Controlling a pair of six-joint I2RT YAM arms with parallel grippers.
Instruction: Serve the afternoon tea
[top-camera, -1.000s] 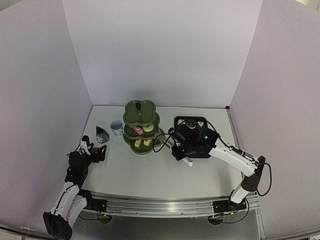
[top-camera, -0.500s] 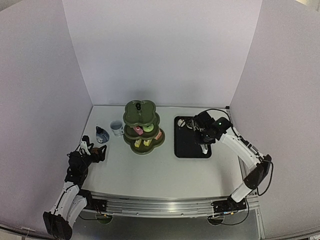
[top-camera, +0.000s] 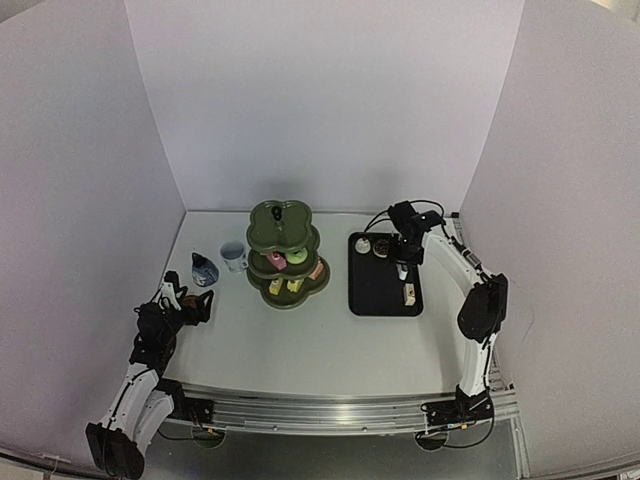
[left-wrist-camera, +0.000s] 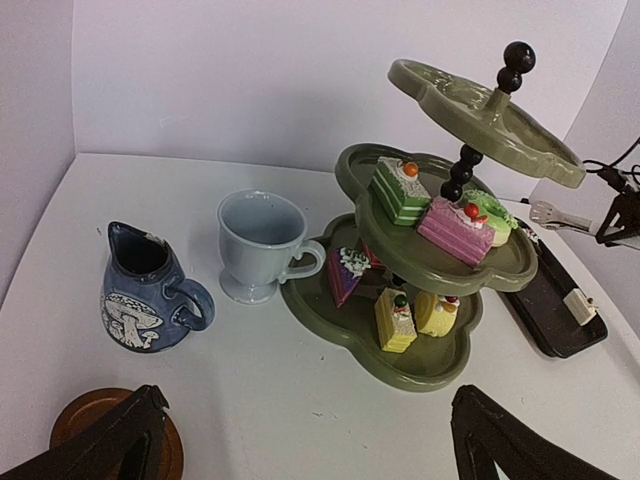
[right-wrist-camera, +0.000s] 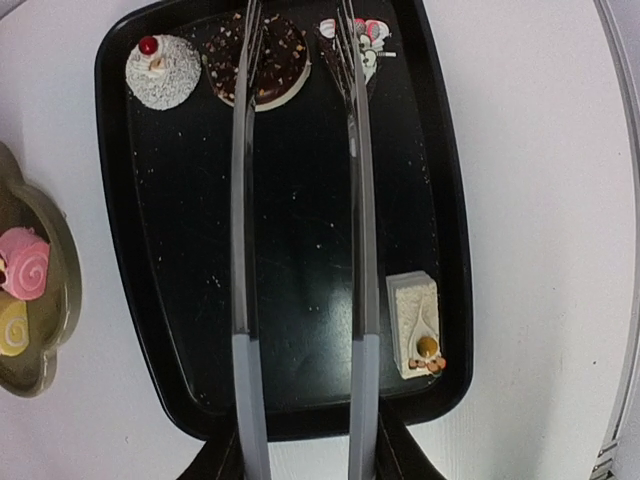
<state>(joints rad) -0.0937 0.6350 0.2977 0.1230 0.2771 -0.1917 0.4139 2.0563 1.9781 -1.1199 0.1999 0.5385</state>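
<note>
One stand (left-wrist-camera: 440, 262), three tiers, is at the middle of the tabletop (top-camera: 300, 345). In the left wrist view, six cakes are plain on it. The middle tier holds three: a green layered slice (left-wrist-camera: 400, 190), a pink slice (left-wrist-camera: 455, 230) and a pale green piece (left-wrist-camera: 492, 215) behind that. The bottom tier holds three: a purple wedge (left-wrist-camera: 346, 276), a yellow slice (left-wrist-camera: 395, 320) and a yellow roll (left-wrist-camera: 436, 313). A reddish bit behind the wedge is too hidden to count.

One pale cup (left-wrist-camera: 260, 245) is just left of the stand. One blue jug (left-wrist-camera: 145, 290) with a white mushroom drawn on its side is further left. One brown coaster (left-wrist-camera: 112, 440) shows nearer than the jug, under a finger of the left tool (left-wrist-camera: 308, 400). That tool is spread wide and grips nothing. It sits low on the tabletop, well left of the stand and apart from it.

One black tray (right-wrist-camera: 300, 250) lies just right of the stand and holds four more cakes. Three are along its far edge: a white dome with a cherry (right-wrist-camera: 162, 70), a chocolate doughnut (right-wrist-camera: 275, 62) and a dark piece with white and pink (right-wrist-camera: 368, 40). A white slice (right-wrist-camera: 420, 322) is near the tray's near right corner.

The right tool (top-camera: 404, 248) is over the tray's far end, clamped on one pair of tongs (right-wrist-camera: 243, 300). The tong arms are apart, with one tip over the doughnut and the other over the dark piece. Whether they touch cannot be told.
</note>
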